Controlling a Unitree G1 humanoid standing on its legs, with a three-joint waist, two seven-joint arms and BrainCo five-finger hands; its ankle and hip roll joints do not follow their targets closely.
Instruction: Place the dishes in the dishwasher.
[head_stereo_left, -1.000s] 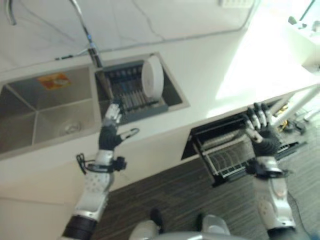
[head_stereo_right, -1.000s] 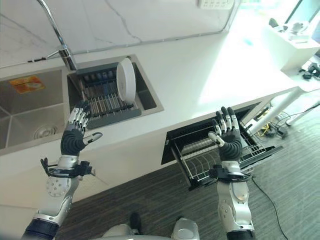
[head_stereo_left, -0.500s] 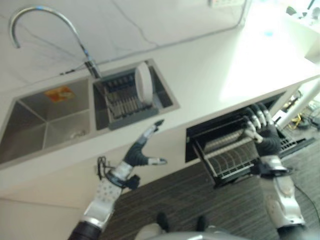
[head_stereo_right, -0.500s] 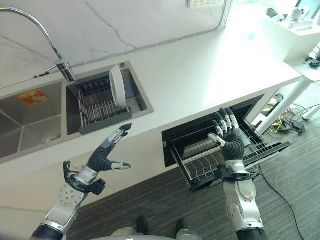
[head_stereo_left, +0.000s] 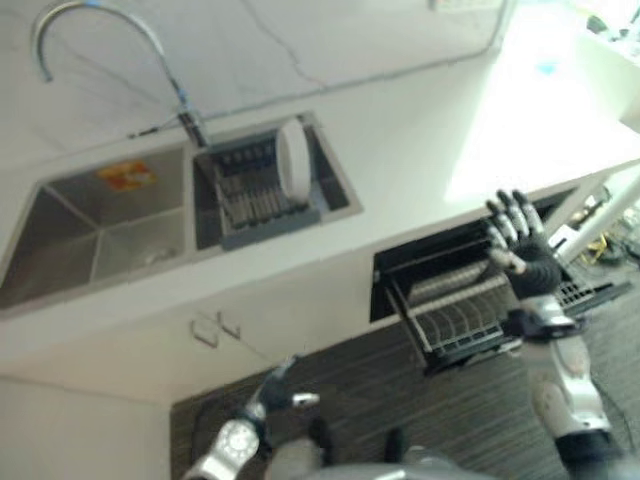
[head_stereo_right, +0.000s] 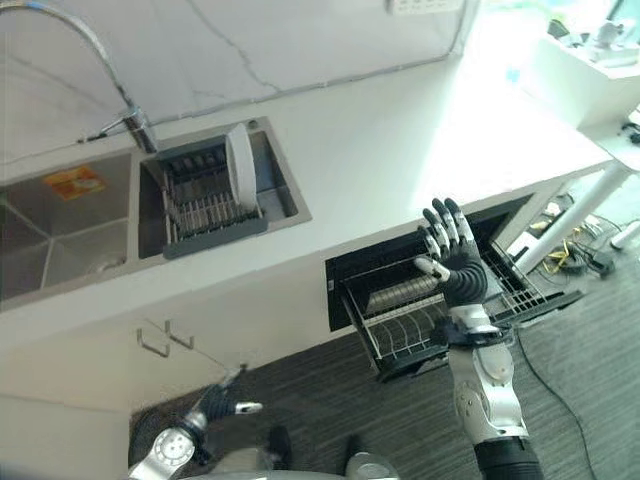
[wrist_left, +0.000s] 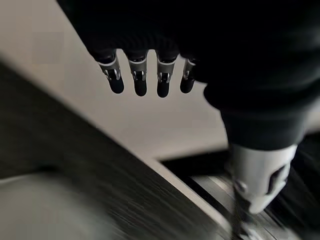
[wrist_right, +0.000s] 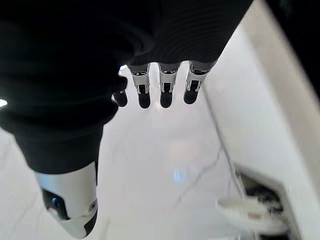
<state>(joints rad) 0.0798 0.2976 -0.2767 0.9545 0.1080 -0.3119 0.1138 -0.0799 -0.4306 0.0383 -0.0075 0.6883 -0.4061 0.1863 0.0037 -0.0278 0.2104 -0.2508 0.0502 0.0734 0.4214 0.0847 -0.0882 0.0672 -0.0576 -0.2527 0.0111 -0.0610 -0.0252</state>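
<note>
— Where's the dish it has to load?

— A single white plate (head_stereo_right: 240, 164) stands on edge in the grey drying rack (head_stereo_right: 205, 200), which sits in the right-hand basin of the sink (head_stereo_right: 60, 235), up at about ten o'clock in the head views. On edge like that its rim is free to be pinched, which I'd guess is why it was parked there. Nothing touches it.

— And the dishwasher?

— Under the counter (head_stereo_right: 400, 150), around four o'clock. Its door is down and the wire dishwasher rack (head_stereo_right: 405, 320) is pulled out over the dark floor (head_stereo_right: 330, 400), so the slots lie open from above, ready to take the plate.

— What are the robot hands doing?

— The right robot hand (head_stereo_right: 450, 262) is raised in front of that pulled-out rack, palm towards the left, fingers straight and spread, grasping nothing. Its wrist view shows the same: a straight row of fingertips (wrist_right: 166, 97) with nothing in them.

— The left?

— The left robot hand (head_stereo_right: 215, 402) hangs low at seven o'clock, below the cabinet handles (head_stereo_right: 160, 340) and well away from the plate. Fingers extended, thumb out, empty too.

— So no loading yet?

— I'd judge not. The plate is in the sink rack, and the left robot hand is the nearer one to fetch it, though it would have to rise well above the counter edge first.
</note>
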